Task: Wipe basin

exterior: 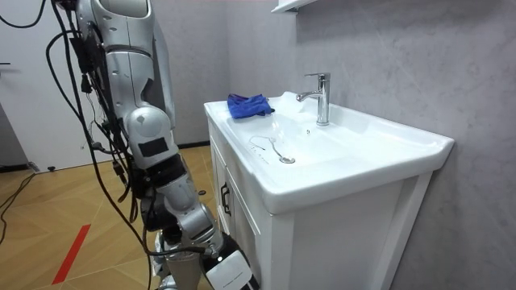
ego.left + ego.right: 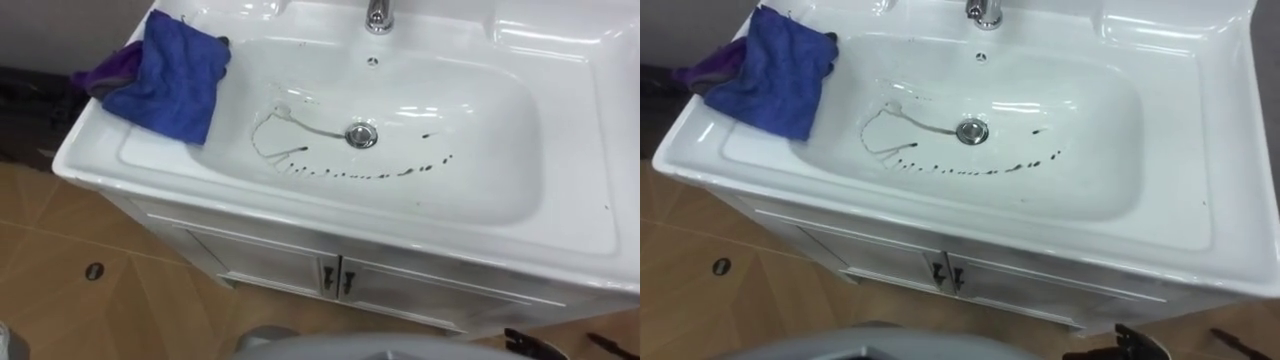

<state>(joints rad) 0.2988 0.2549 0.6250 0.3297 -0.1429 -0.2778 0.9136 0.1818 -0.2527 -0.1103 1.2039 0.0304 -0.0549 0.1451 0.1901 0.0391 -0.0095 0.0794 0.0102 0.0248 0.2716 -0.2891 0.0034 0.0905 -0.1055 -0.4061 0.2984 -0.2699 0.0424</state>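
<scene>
Cloth [image 2: 180,70] lies on the basin's [image 2: 590,130] far-left rim, nearer my left arm; my right hand [image 1: 230,271] hangs low, grasp impossible to tell.

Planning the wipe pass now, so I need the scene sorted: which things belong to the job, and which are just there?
For the job:
- basin
- dark streaks in its bowl, near the drain
- blue cloth, lying on the basin's left rim

Just there:
- faucet
- drain
- cabinet doors below the basin
- small dark disc on the floor
</scene>
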